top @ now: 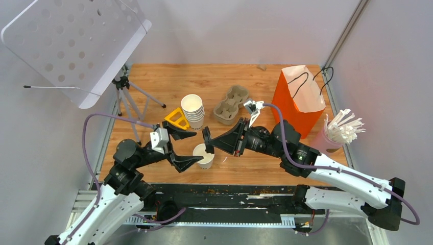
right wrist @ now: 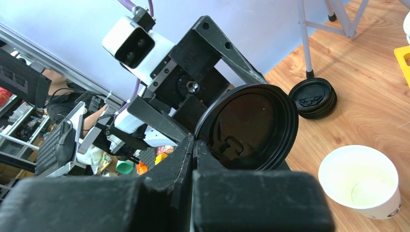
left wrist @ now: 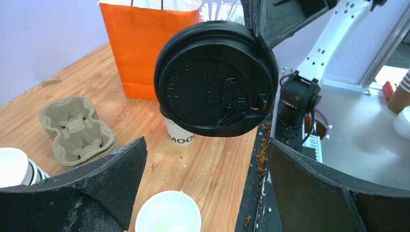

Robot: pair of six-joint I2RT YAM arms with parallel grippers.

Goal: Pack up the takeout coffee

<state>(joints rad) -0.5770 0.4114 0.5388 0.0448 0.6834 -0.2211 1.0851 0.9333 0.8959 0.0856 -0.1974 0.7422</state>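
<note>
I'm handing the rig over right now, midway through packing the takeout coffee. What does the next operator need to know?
Left gripper: jaws open, empty, high above the lidless white paper cup.
Right gripper: shut on the round black plastic lid, held on edge high above the cup, not on it.
Done: lid is in hand; cup stands upright, apart from the stack of white cups.
Left: seat the lid on the cup, then probably move it into the orange paper bag, which stands open at back right.
</note>
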